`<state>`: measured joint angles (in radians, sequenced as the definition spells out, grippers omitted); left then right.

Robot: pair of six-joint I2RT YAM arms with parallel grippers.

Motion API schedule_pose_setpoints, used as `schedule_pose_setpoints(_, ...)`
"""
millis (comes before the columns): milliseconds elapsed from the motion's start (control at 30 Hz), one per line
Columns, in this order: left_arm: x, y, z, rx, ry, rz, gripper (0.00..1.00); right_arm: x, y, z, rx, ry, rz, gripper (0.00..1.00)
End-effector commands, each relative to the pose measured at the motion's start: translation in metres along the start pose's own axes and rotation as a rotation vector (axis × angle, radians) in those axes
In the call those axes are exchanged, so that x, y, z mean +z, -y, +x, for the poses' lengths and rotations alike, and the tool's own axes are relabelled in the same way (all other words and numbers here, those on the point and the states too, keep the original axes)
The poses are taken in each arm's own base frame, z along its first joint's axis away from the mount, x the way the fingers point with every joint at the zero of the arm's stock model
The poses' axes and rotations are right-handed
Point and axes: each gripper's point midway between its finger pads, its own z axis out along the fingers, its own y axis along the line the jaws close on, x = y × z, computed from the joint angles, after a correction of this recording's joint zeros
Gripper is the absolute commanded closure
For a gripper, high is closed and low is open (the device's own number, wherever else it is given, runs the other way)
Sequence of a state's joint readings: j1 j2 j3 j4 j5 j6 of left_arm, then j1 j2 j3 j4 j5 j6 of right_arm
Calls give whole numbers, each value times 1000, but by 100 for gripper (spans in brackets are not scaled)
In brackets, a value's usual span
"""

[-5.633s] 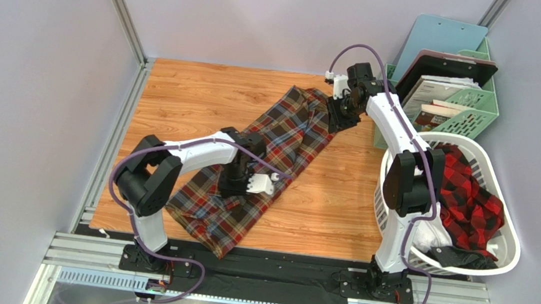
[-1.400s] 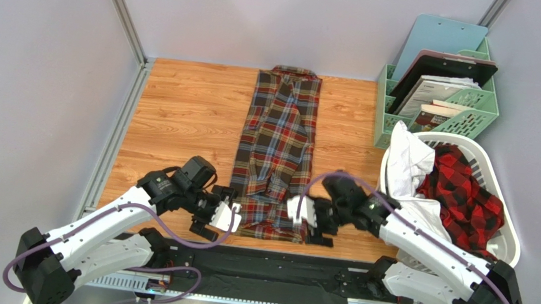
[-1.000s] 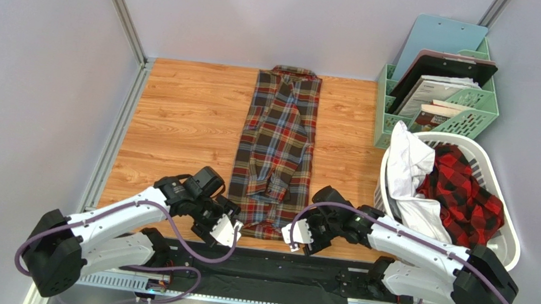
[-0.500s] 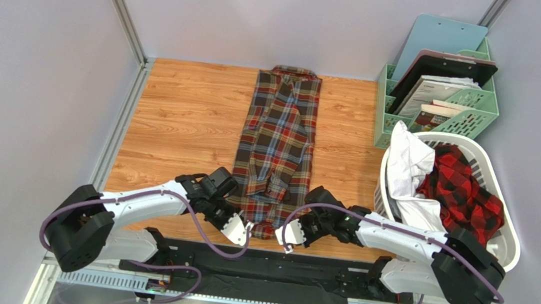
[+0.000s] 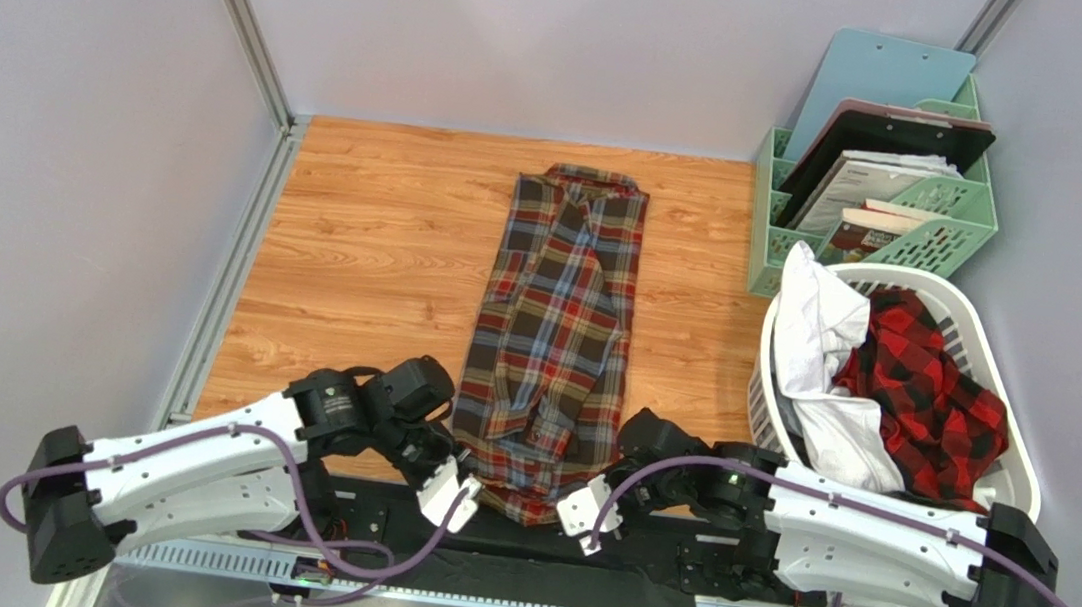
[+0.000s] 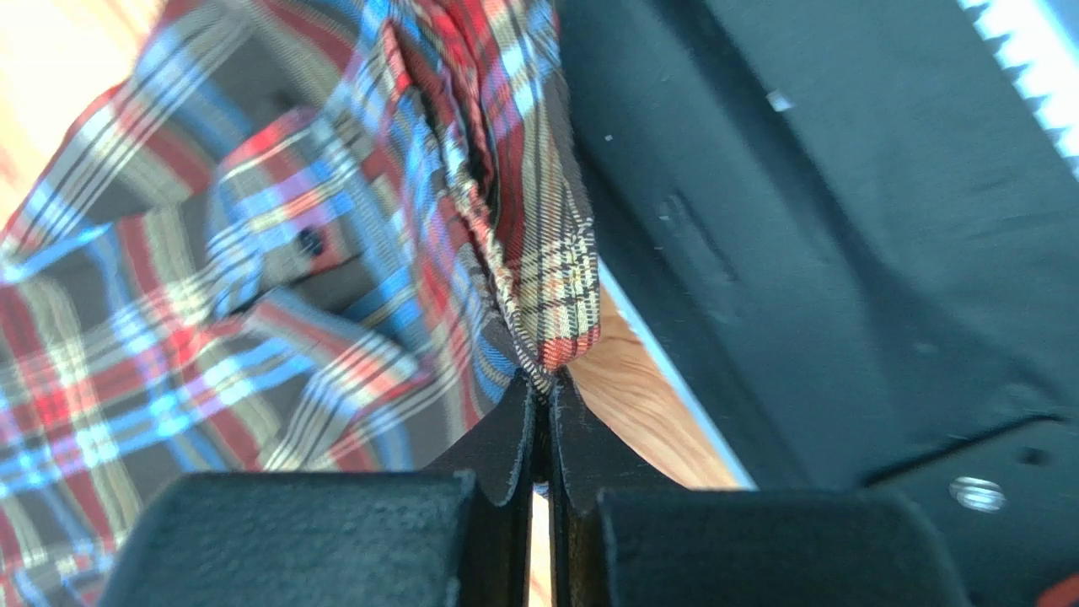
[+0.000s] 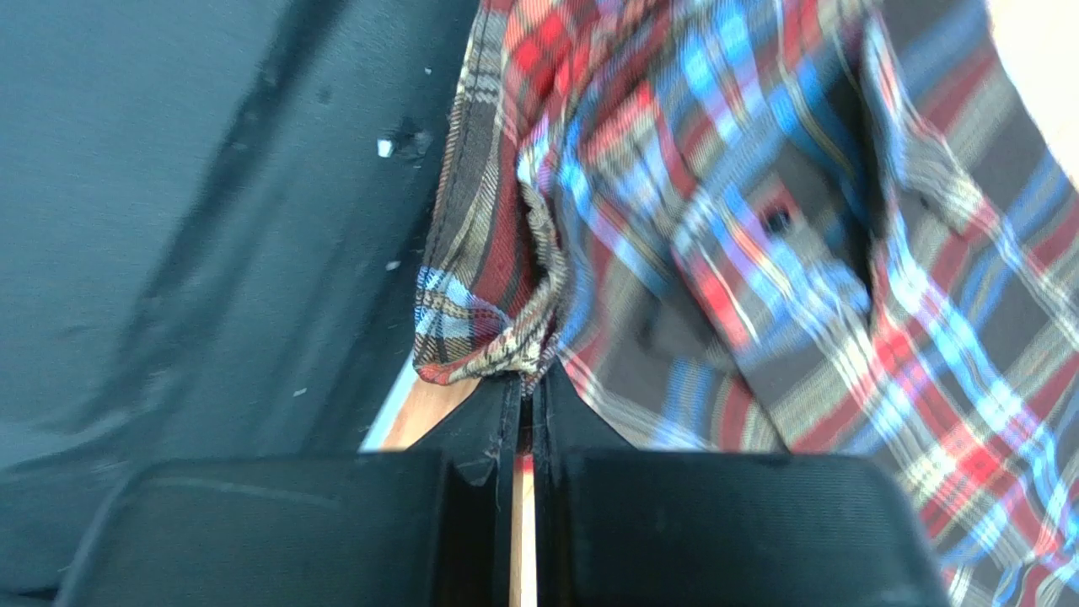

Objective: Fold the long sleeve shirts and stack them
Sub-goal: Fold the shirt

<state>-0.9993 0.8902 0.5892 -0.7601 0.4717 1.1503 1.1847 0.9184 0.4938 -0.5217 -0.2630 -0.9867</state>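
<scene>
The brown-olive tartan shirt (image 5: 553,338) lies lengthwise down the middle of the wooden table (image 5: 356,254), folded narrow, collar at the far end. Its hem hangs over the near edge onto the black base. My left gripper (image 5: 452,492) is shut on the hem's left corner (image 6: 547,342). My right gripper (image 5: 575,516) is shut on the hem's right corner (image 7: 488,354). The red-and-black check shirt (image 5: 935,391) sits bundled in the laundry basket (image 5: 1011,519) at the right.
A white garment (image 5: 819,333) lies in the basket beside the red shirt. A green file rack (image 5: 947,233) with clipboards and papers stands at the back right. Grey walls close in the table's left and far sides.
Both grippers closed on the hem corners and pulled toward the near edge. The whole shirt slid nearer, so its collar left the far edge and its hem now overhangs the front.
</scene>
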Motion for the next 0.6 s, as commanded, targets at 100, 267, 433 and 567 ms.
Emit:
schedule_pose_setpoints(100,-15,25,-12,-121,26,64,100,-24,-4,-3,150,-39,21,100)
schedule_pose_setpoints(267,-31,2,-25,-124,49,-20,100,-44,21,-22,188,0,115,100)
schedule_pose_setpoints(433,-61,-45,-34,-158,88,-120,100,-64,61,-26,198,-1,208,100)
schedule_pose_setpoints(567,-73,-96,-22,-248,104,-155,100,-83,114,-7,262,-5,288,100)
